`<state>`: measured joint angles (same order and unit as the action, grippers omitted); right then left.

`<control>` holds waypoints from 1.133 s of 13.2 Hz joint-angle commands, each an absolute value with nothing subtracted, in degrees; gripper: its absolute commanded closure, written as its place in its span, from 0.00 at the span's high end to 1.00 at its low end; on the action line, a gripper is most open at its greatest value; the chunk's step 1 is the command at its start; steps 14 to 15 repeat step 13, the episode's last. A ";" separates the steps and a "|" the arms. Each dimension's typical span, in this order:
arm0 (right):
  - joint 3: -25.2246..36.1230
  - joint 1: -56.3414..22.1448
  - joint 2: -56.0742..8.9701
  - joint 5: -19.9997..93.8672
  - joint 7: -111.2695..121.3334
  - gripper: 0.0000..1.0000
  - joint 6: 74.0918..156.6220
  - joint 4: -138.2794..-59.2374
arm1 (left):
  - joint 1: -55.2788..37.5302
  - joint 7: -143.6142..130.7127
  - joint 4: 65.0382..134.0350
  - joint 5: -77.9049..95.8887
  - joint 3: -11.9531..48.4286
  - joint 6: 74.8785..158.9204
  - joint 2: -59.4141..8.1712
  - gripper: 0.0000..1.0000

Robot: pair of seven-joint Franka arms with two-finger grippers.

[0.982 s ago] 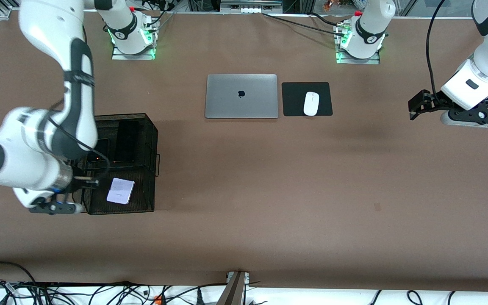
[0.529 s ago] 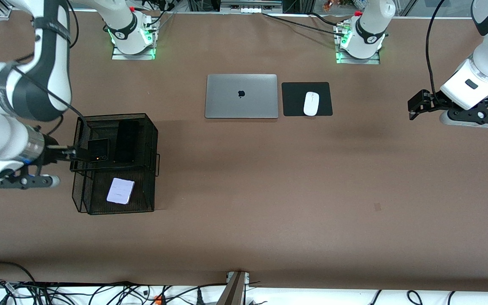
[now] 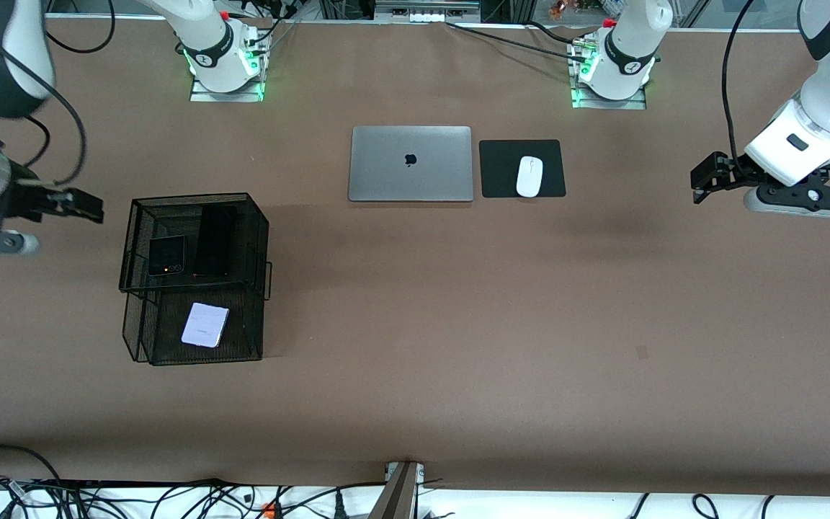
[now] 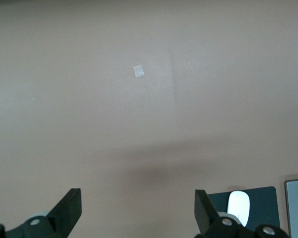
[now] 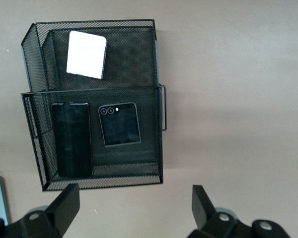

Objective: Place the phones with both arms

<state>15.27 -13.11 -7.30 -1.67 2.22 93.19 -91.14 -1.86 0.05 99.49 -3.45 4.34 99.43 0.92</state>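
Note:
A black wire-mesh basket (image 3: 265,238) with two compartments stands toward the right arm's end of the table. A small squarish black folded phone (image 3: 167,255) and a long slim black slab phone (image 3: 215,241) lie side by side in its upper compartment. A pale lilac-white phone (image 3: 205,325) lies in the lower compartment, nearer the front camera. The right wrist view shows the basket (image 5: 89,22) with the white phone (image 5: 87,47), the slab (image 5: 71,140) and the folded phone (image 5: 119,124). My right gripper (image 3: 87,205) (image 5: 134,208) is open and empty, up beside the basket. My left gripper (image 3: 703,180) (image 4: 138,208) is open and empty over bare table at the left arm's end.
A shut silver laptop (image 3: 411,163) lies mid-table toward the arms' bases, with a white mouse (image 3: 529,176) on a black pad (image 3: 552,155) beside it. The mouse (image 4: 238,207) and pad (image 4: 265,206) show in the left wrist view. Cables run along the table's near edge.
My right arm has lifted from the basket's near end and swung away toward the table's end, leaving the three phones in the basket. The left arm has barely moved.

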 commanded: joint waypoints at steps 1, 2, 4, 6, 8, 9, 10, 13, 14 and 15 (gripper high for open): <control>6.00 -2.93 -3.35 -3.51 1.41 1.00 91.76 -93.69 | -1.85 0.35 97.82 -2.90 4.57 98.09 0.26 1.00; 3.28 -0.38 -2.82 -4.12 1.23 1.00 91.41 -93.69 | -1.85 0.35 97.82 -2.90 4.57 98.09 0.26 1.00; 0.10 2.81 -2.02 -4.22 1.23 1.00 91.23 -93.52 | -1.67 0.44 97.82 -2.81 4.48 98.09 0.26 1.00; 0.17 2.73 -2.20 -4.13 1.23 1.00 90.97 -92.99 | -1.23 0.44 97.82 -2.90 4.31 98.09 0.26 1.00; 0.18 2.72 -2.46 -4.04 1.14 1.00 91.23 -92.99 | -1.14 0.44 97.82 -2.99 4.31 98.17 0.26 1.00; 0.18 2.72 -2.55 -4.04 1.23 1.00 91.23 -92.99 | -1.14 0.44 97.82 -3.08 4.31 98.26 0.18 1.00; 0.18 2.72 -2.55 -4.04 1.23 1.00 91.14 -92.90 | -1.14 0.44 97.82 -3.08 4.31 98.26 0.26 1.00; 0.35 2.72 -2.55 -3.69 1.14 1.00 90.97 -92.90 | -1.14 0.44 97.82 -3.16 4.31 98.17 0.18 1.00; 0.35 2.72 -2.55 -3.69 1.14 1.00 90.97 -92.90 | -1.14 0.44 97.82 -3.16 4.31 98.17 0.18 1.00; 0.35 2.72 -2.55 -3.69 1.14 1.00 90.97 -92.90 | -1.14 0.44 97.82 -3.16 4.31 98.17 0.18 1.00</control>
